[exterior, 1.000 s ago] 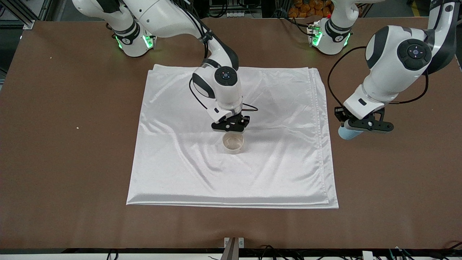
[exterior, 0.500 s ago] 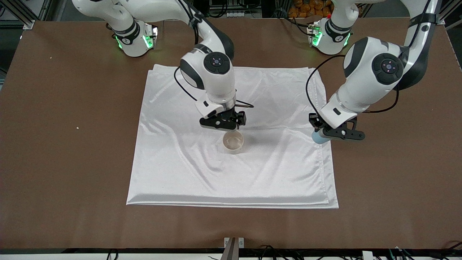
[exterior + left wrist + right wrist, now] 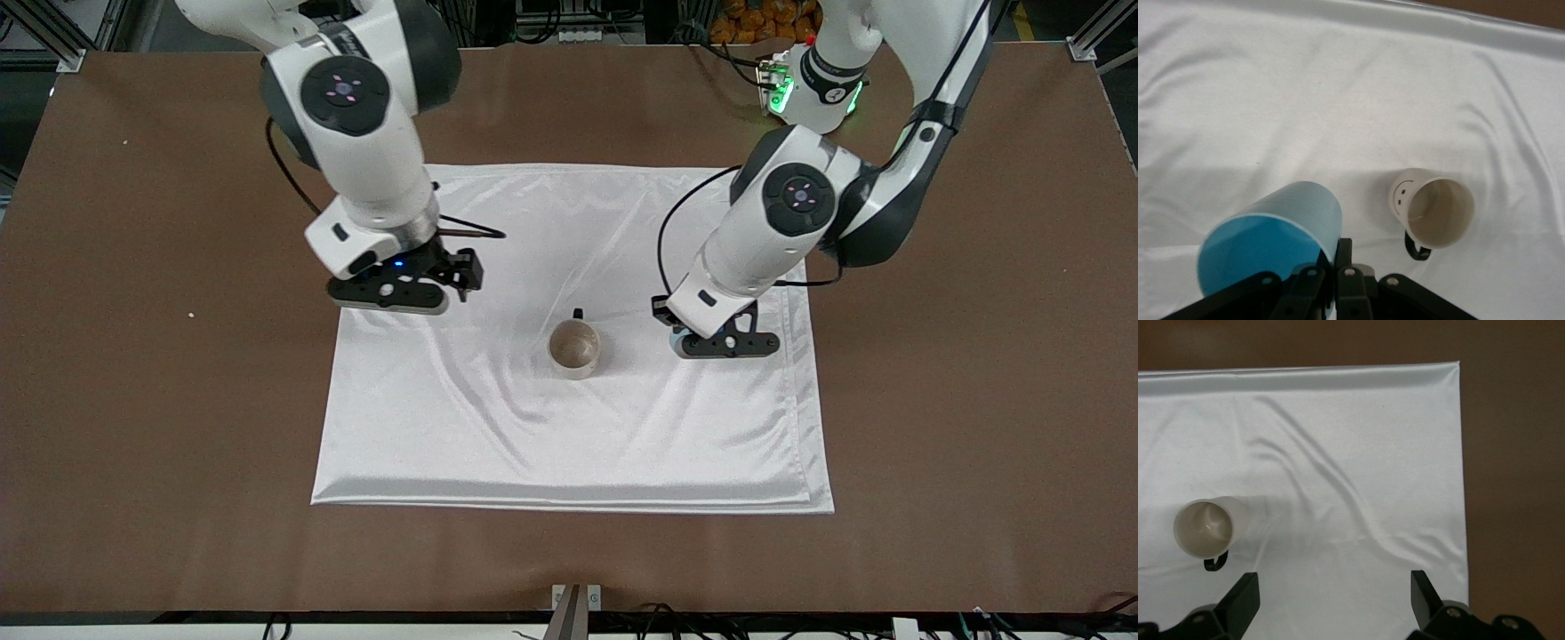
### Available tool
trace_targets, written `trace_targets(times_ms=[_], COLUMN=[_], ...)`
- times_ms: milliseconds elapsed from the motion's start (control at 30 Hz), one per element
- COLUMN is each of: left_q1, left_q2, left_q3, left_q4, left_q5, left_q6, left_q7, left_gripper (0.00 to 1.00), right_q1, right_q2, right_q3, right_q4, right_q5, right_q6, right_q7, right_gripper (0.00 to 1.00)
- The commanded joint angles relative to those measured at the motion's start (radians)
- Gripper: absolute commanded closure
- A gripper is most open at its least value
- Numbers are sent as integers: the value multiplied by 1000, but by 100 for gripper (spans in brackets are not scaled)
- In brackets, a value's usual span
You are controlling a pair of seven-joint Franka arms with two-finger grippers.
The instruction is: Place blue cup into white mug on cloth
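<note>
The white mug (image 3: 575,348) stands upright on the cloth (image 3: 578,444), near its middle, with its black handle turned toward the robots' bases. My left gripper (image 3: 704,342) is over the cloth beside the mug, toward the left arm's end. It is shut on the wall of the blue cup (image 3: 678,339), which is mostly hidden under the hand. In the left wrist view the blue cup (image 3: 1271,240) hangs tilted in the gripper (image 3: 1336,265), apart from the mug (image 3: 1435,210). My right gripper (image 3: 1333,600) is open and empty over the cloth's edge (image 3: 400,298).
The cloth lies on a brown table (image 3: 978,444). A small crumb (image 3: 190,314) lies on the table toward the right arm's end. The right wrist view shows the mug (image 3: 1208,527) and a corner of the cloth (image 3: 1451,370).
My right gripper has left the mug and moved to the cloth's edge at the right arm's end. My left gripper has carried the blue cup from beside the cloth to over it, near the mug.
</note>
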Motion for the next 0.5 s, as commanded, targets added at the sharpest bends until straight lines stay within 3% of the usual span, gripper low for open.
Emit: trace_targets(times_ms=[0, 467], left_q1=[-79, -243], left_q2=[144, 252], left_q3=[-9, 48], left_q4=[186, 273], left_q5=[59, 61], left_q6=[-20, -8], left_q7=[-132, -223], left_gripper=[100, 100], right_q1=[-122, -340], right_q2=[-80, -133], right_q3=[11, 11], right_q4=[-33, -33], right_q5=[76, 86], right_q6=[-40, -96], right_q7=[-175, -419], right_gripper=[0, 0])
